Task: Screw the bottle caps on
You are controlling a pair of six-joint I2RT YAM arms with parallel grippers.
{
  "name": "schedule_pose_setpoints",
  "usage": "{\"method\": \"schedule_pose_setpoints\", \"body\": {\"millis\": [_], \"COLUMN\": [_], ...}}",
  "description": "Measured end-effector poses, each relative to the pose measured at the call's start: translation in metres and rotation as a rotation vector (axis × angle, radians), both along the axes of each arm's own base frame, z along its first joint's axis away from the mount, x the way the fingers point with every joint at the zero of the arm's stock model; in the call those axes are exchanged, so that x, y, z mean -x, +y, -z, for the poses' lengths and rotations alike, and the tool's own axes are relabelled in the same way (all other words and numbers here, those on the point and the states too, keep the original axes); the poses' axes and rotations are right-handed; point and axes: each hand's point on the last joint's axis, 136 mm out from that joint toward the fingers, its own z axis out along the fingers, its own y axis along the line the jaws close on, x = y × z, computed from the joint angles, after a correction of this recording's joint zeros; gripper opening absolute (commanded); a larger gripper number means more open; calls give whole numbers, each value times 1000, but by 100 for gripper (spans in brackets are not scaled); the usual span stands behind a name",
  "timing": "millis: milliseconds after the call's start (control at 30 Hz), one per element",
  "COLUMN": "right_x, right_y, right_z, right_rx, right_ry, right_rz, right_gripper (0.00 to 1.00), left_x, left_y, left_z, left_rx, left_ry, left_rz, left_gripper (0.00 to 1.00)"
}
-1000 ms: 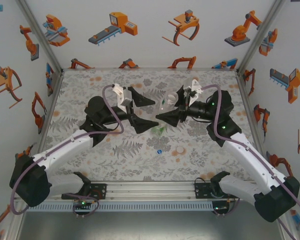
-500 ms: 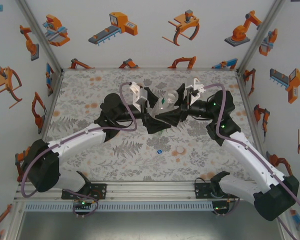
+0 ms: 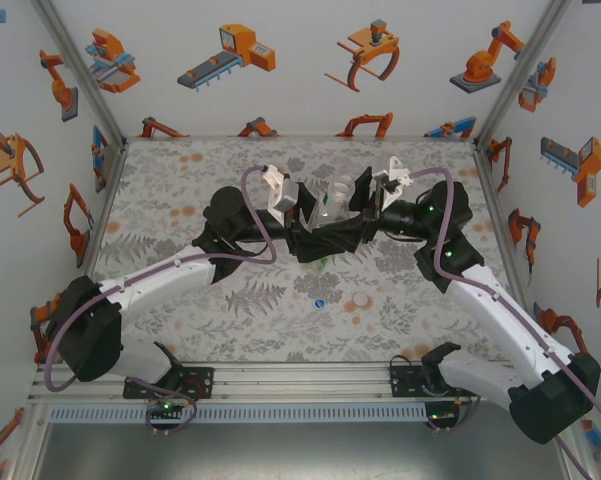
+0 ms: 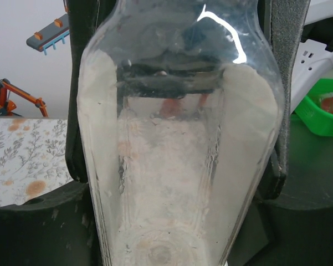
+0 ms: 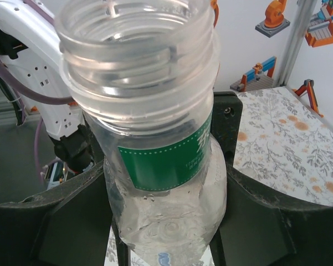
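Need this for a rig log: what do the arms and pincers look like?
The left arm and right arm have white links between bulky black joints, each trailing a mauve cable. The left pincer and right pincer each have two broad black fingers and a white bracket behind.

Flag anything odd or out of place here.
Both the left claw and right claw grip one uncapped clear bottle, while the blue cap and white cap lie loose on the table. Nothing looks spilled or damaged.

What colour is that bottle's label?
Green with white print; the label on the clear plastic bottle shows best from the right wrist.
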Motion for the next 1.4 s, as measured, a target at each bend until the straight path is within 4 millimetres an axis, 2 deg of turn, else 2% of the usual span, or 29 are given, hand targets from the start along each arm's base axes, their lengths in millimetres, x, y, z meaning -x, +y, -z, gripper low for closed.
{"method": "schedule_pose_setpoints", "body": {"millis": [67, 133, 167, 233, 267, 333, 433, 567, 667, 767, 933, 1067, 1233, 1400], "right_x": [0, 0, 0, -1, -1, -2, -2, 1, 0, -10, -24, -37, -50, -62], "right_y": [0, 0, 0, 0, 0, -2, -5, -16, -23, -28, -19, -8, 3, -13], "right_z": [0, 1, 1, 1, 1, 1, -1, -10, -14, -8, 23, 60, 123, 183], "right_rx": [1, 1, 2, 2, 3, 7, 20, 35, 41, 62, 133, 203, 347, 497], "right_ry": [1, 3, 4, 6, 1, -2, -6, -35, -36, 8, 151, 308, 502, 654], "right_rz": [0, 0, 1, 3, 9, 23, 56, 130, 191, 265, 369, 466, 595, 756], "right_gripper": [40, 44, 50, 70, 76, 81, 83, 83, 78, 72, 69, 66, 62, 63], "left_x": [0, 0, 0, 1, 0, 0, -7, -25, -34, -40, -66, -93, -102, -98], "left_y": [0, 0, 0, 0, 1, 3, 12, 36, 58, 78, 115, 144, 161, 171], "left_z": [0, 1, 1, 1, 1, 2, 3, -5, -16, -28, -29, -14, -2, 0], "left_rx": [-1, -3, -7, -13, -19, -34, -59, -90, -107, -129, -166, -203, -251, -258], "left_ry": [-5, -13, -15, -21, -20, -18, -16, -27, -56, -97, -115, -98, -107, -128], "left_rz": [1, 1, 1, -1, -5, -12, -43, -127, -195, -258, -424, -575, -666, -706], "left_gripper": [45, 41, 40, 38, 38, 38, 37, 32, 27, 21, 10, 3, 0, 0]}}
